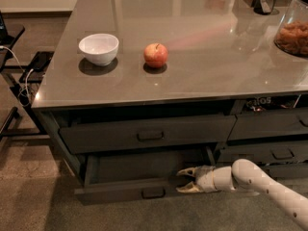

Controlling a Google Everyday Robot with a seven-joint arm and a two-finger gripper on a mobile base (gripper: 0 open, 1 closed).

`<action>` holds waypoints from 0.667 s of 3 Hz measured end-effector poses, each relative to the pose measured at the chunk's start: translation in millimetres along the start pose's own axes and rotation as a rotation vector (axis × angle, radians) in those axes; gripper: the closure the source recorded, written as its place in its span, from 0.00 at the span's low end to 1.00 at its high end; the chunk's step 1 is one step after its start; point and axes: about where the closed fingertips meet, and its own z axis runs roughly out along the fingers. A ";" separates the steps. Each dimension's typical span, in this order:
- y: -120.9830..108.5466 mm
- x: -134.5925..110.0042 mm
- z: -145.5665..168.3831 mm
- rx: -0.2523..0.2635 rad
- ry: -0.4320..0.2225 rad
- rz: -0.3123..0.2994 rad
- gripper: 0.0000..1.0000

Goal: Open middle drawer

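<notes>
I have the middle drawer pulled partway out of the grey counter. It is the lower of the two wide drawers on the left side of the cabinet, and its flat dark inside lies exposed behind the front panel. Its small black handle sits at the centre of that front, a little left of my gripper and apart from it. The gripper is low down at the right end of the drawer's front, reaching in from the right on the pale arm and pointing left. Its two fingers are spread well apart, one above the other. The upper fingertip is over the right inner corner of the drawer, and the lower one is at the front face, by the panel's top edge. They are clamped on nothing, and I cannot tell whether either tip touches the panel. Directly above the open drawer is the wide drawer with the taller front, carrying its own loop handle. To the right of both are narrower dark drawers. On the countertop a white bowl stands near the left side. A red apple sits to the right of it and apart from it, and a glass jar with brownish contents is at the far right edge.
</notes>
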 end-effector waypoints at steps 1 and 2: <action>15.1 -0.5 -9.2 0.006 -0.001 -0.001 1.00; 15.2 -0.6 -9.1 0.006 -0.001 -0.001 1.00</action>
